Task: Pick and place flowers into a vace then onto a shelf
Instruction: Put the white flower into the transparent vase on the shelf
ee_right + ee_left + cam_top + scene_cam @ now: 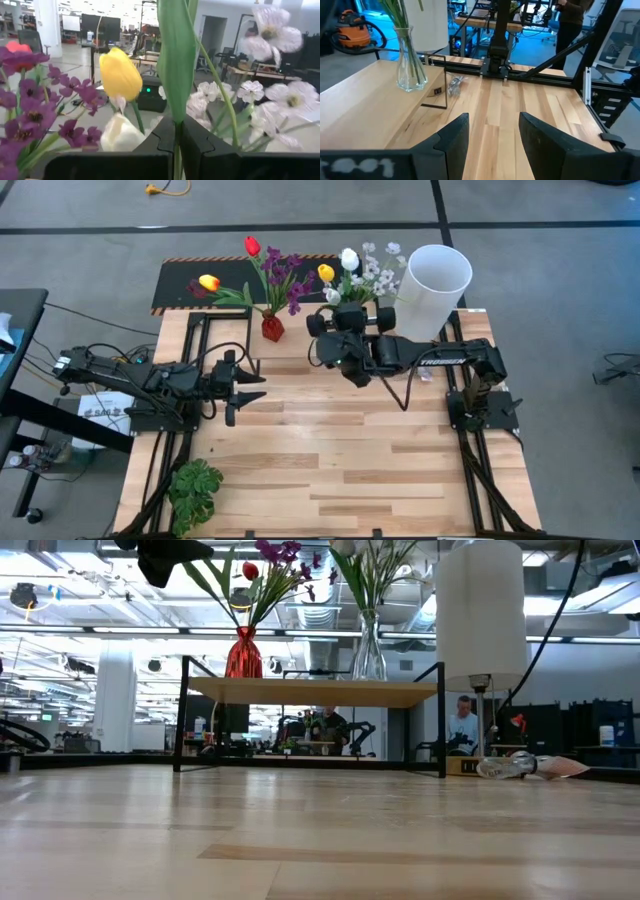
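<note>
On the wooden table [340, 460], a white cylinder [436, 278] stands beside the shelf [312, 692], which carries a red vase [243, 654] and a clear vase [368, 648] of flowers [365, 270]. The right gripper [177, 137] hangs above the clear vase, clamped on a green stem [175, 75], likely steadying it for lowering. The left gripper [492, 137] waits apart, fingers spread, well above the table.

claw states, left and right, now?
Left claw: open, empty, above the table.
Right claw: shut on a green flower stem, over the clear vase.
</note>
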